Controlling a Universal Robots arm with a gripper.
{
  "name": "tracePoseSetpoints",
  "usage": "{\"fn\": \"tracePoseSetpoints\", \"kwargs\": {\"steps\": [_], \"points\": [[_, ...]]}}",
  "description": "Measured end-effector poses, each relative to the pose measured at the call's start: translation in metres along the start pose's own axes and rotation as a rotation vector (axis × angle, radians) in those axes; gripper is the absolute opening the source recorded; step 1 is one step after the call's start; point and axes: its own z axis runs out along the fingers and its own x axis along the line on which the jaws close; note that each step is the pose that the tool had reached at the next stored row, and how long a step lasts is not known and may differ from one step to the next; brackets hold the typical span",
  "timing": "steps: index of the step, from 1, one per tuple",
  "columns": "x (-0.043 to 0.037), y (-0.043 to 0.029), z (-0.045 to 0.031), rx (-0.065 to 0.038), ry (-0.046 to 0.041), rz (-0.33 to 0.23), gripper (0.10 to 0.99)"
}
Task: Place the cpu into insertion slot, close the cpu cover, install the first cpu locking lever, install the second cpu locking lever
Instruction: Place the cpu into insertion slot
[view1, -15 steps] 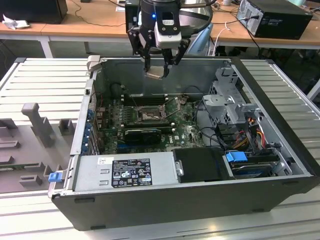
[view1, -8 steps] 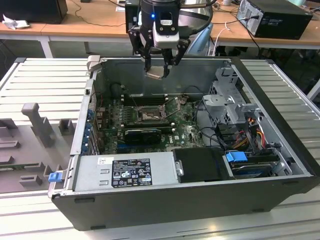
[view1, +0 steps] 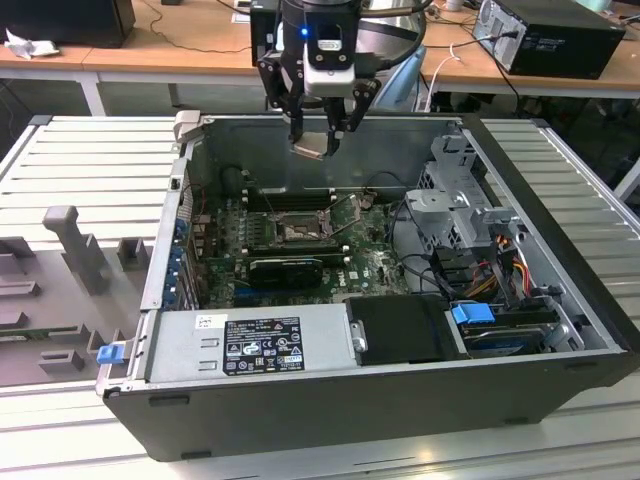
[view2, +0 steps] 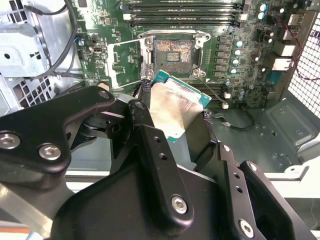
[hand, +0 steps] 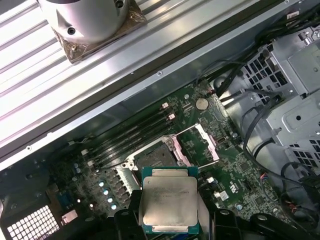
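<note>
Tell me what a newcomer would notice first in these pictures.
The silver-topped cpu is gripped in the robot's jaws, hanging above the open computer case. Below it, on the green motherboard, the insertion slot lies bare, with the cpu cover swung open beside it.

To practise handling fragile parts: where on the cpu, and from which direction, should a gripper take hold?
By two opposite side edges, coming from above. The cpu is a thin flat square with its metal top up, so its rims likely give grip without touching either face. The gripper holds it that way here.
</note>
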Motion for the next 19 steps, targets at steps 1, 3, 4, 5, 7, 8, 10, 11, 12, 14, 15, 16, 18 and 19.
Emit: {"fn": "tracePoseSetpoints", "kwargs": {"steps": [1,3,4,5,7,8,10,11,12,14,15,16,18,19], "points": [[0.0,0.0,0.0,0.0,-0.0006,0.006,0.525],[0.0,0.0,0.0001,0.0,-0.0013,0.015,0.525],[0.0,0.0,0.0001,0.0,-0.0017,0.019,0.525],[0.0,0.0,0.0001,0.0,-0.0021,0.023,0.525],[0.0,0.0,0.0002,-0.001,-0.0035,0.04,0.525],[0.0,0.0,0.0002,-0.001,-0.0042,0.047,0.525],[0.0,0.0,0.0003,-0.001,-0.0055,0.061,0.525],[0.0,0.0,0.0003,-0.001,-0.0063,0.07,0.525],[0.0,0.0,0.0003,-0.001,-0.0069,0.077,0.525],[0.0,0.0,0.0004,-0.002,-0.0078,0.087,0.525],[0.0,0.0,0.0004,-0.002,-0.0085,0.095,0.525],[0.0,0.0,0.0004,-0.002,-0.0091,0.101,0.525],[0.0,0.0,0.0004,-0.002,-0.0102,0.113,0.525],[0.0,0.0,0.0005,-0.002,-0.0105,0.118,0.525]]}}
